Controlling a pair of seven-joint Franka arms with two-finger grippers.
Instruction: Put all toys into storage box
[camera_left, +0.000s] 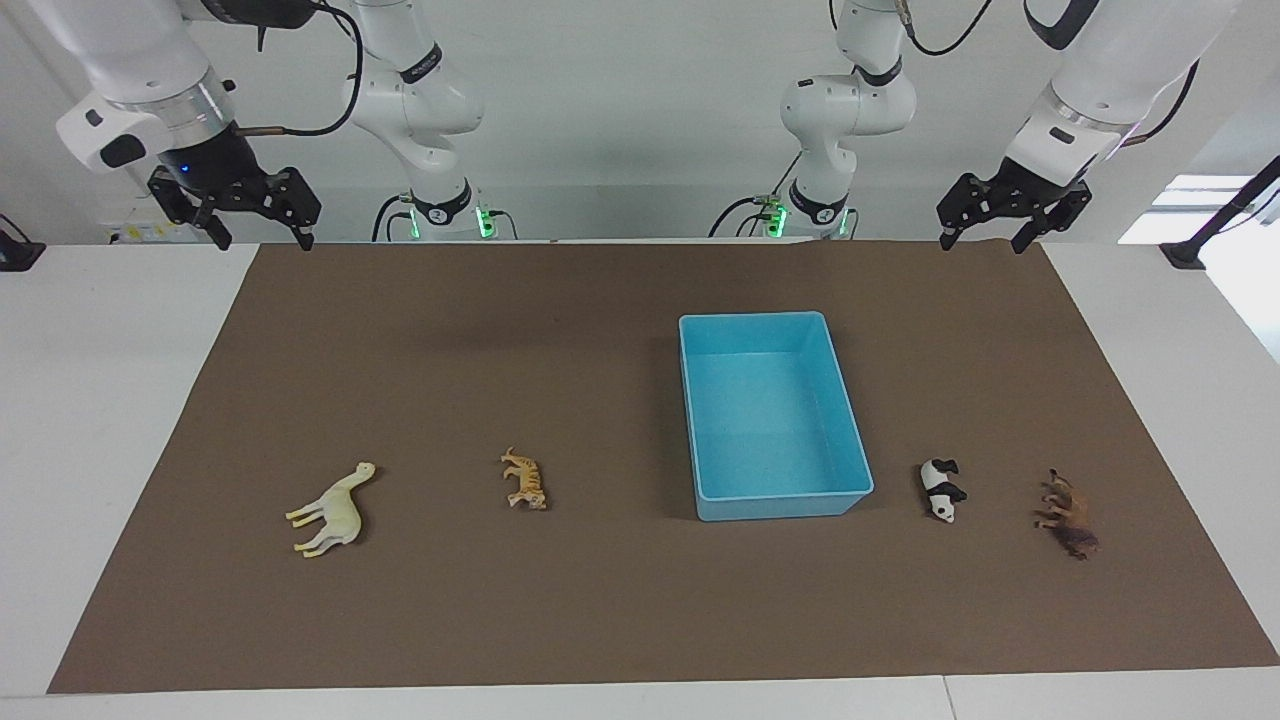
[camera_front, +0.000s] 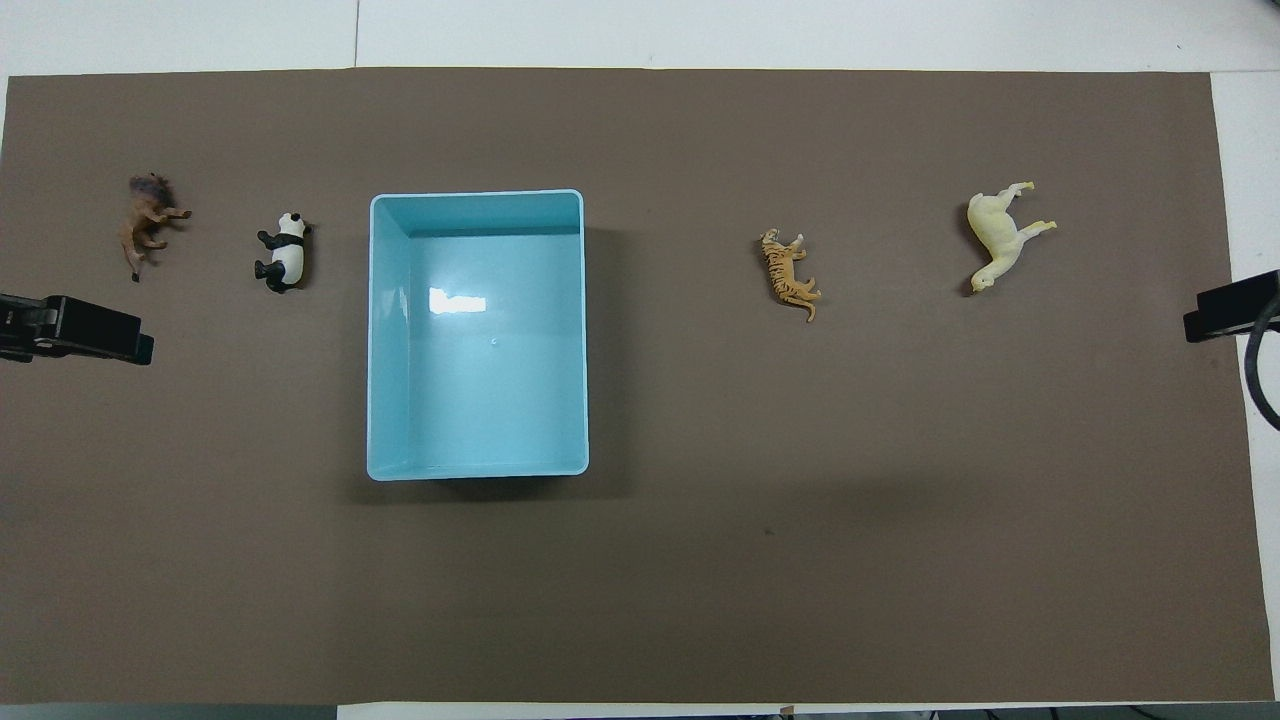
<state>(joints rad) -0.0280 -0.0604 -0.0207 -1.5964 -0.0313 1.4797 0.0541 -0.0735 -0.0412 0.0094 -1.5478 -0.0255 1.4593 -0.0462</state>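
All four toys lay on the surface outside the empty box (camera_left: 840, 400). The panda (camera_left: 941, 489) and lion (camera_left: 1066, 515) lay toward the left tool (camera_left: 1011, 225), the tiger (camera_left: 524, 479) and camel (camera_left: 330, 511) toward the right tool (camera_left: 245, 210); both tools hung spread, waiting.

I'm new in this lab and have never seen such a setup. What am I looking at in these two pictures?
Two robot arms stand at a table covered by a brown mat. One picture looks at them from across the table; the other looks down from above the table. Each arm ends in a two-finger end effector: the left end effector and the right end effector both hang open at the mat's left and right ends, holding nothing. On the mat sits an empty blue storage box. The panda and lion lie toward the left arm's end, the tiger and camel toward the right arm's.
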